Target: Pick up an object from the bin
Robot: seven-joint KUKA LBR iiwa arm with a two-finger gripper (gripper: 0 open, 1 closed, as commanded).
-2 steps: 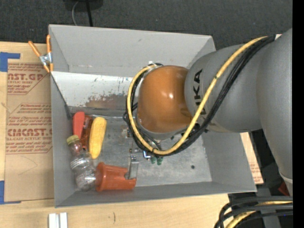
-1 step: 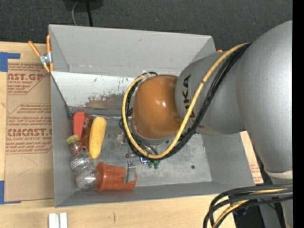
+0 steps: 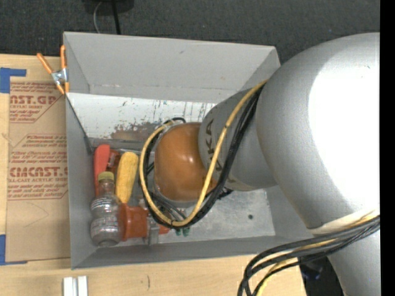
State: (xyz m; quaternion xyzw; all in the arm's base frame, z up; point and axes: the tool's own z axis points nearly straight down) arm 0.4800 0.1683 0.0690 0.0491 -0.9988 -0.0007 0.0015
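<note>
grey bin (image 3: pixel 166 60), yellow corn cob (image 3: pixel 126 176), orange stick (image 3: pixel 100 164), clear bottle (image 3: pixel 105 217)

A robotics lab cell is indicated: a grey metal bin (image 3: pixel 170 45) is set on a light wooden surface (image 3: pixel 247 11), entered from the right by a silver arm (image 3: pixel 327 134) with exposed cables (image 3: pixel 146 165).

- Bright, even light falls from overhead; the back wall of the bin (image 3: pixel 173 60) reads pale grey.
- The shell of the arm (image 3: pixel 327 122) glares near white on top.
- The orange cover (image 3: pixel 176 162) carries a soft sheen, with shadow beneath it.
</note>
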